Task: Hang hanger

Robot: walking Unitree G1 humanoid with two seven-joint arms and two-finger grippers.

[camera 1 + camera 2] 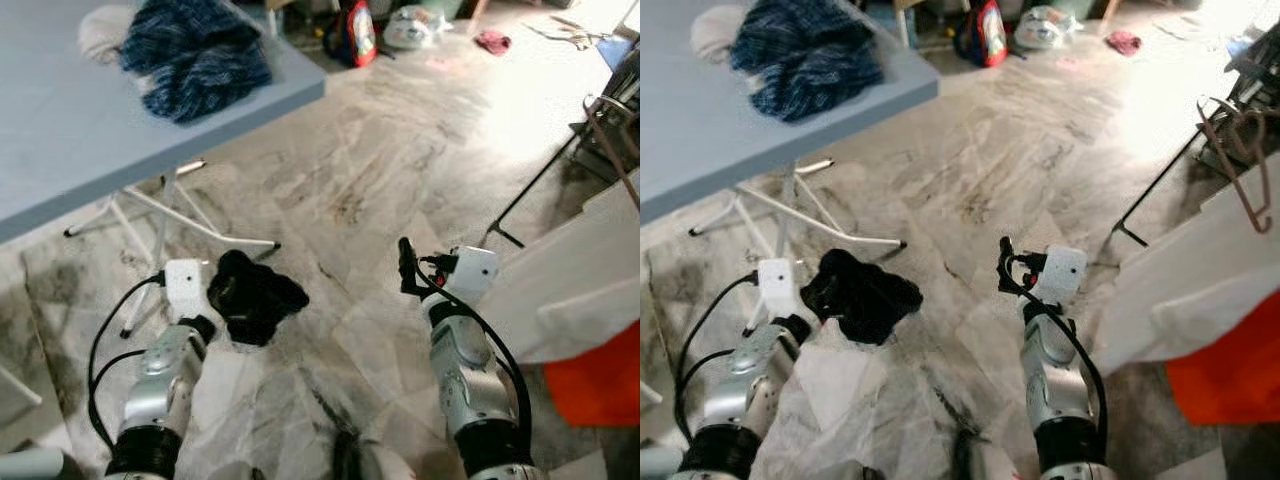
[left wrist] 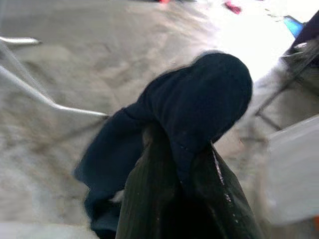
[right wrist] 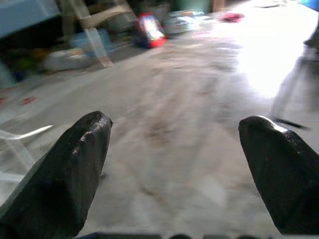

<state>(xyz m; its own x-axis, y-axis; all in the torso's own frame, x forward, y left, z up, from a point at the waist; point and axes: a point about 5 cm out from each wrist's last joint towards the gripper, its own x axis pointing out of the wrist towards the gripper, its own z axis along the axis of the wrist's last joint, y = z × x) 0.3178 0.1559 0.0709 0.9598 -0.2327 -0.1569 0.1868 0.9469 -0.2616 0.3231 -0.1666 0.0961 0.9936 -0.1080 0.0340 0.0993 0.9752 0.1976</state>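
Note:
My left gripper [image 1: 213, 303] is held up well above the marble floor and shut on a black garment [image 1: 252, 295], which bunches over its fingers [image 2: 149, 199] in the left wrist view. My right gripper [image 1: 405, 265] is raised in front of me, open, with nothing between its fingers [image 3: 75, 169]. A thin brown hanger [image 1: 1243, 165] hangs by a dark rack [image 1: 610, 120] at the far right, well away from both grippers. Beneath it, white cloth [image 1: 570, 290] drapes downward.
A light blue table [image 1: 60, 150] on white legs [image 1: 160, 215] stands at the left, carrying a dark blue knit garment [image 1: 195, 50]. An orange cloth [image 1: 595, 385] hangs at the lower right. A red bag [image 1: 360, 30] and clutter sit at the far end of the floor.

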